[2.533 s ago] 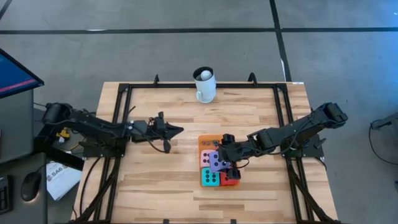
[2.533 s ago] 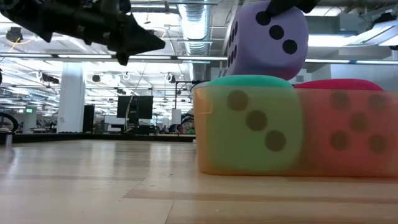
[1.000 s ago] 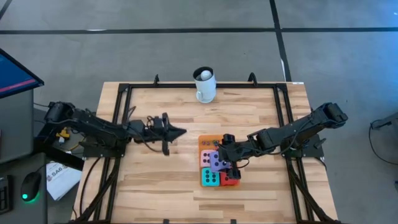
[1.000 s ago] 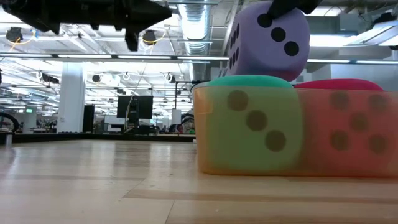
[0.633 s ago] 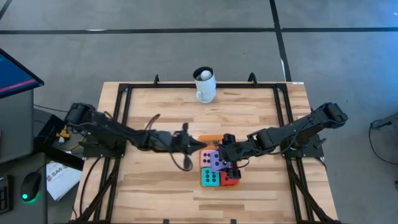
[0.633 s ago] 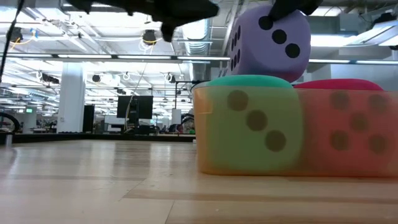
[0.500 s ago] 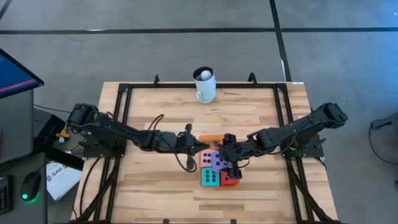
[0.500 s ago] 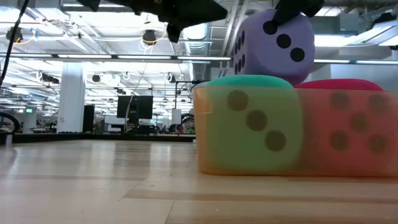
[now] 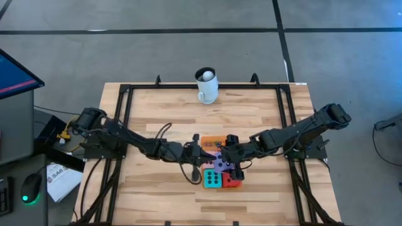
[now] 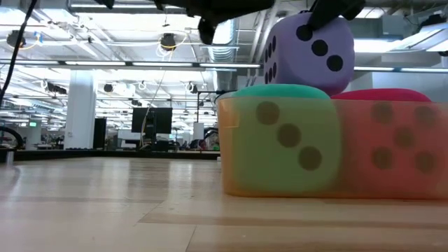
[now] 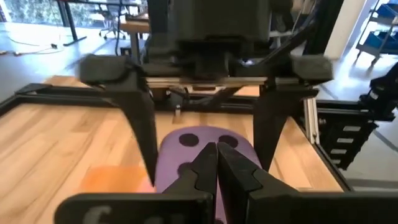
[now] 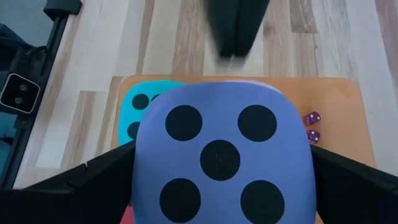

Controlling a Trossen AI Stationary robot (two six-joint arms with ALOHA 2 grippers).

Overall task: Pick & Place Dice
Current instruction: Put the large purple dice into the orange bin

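Above mat (image 9: 211, 139), purple die (image 9: 221, 165) in right gripper (image 9: 230, 157)

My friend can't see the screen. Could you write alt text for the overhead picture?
Seen from above, the right gripper holds a purple die over an orange mat on a wooden table, while the shut left gripper reaches in beside it. Teal and red dice sit below it; a white mug stands behind.

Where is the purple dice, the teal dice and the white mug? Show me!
purple dice (image 12: 219, 158), right wrist view, on its middle pip.
teal dice (image 9: 212, 180), high view, on its top face.
white mug (image 9: 208, 91), high view, on its side wall.
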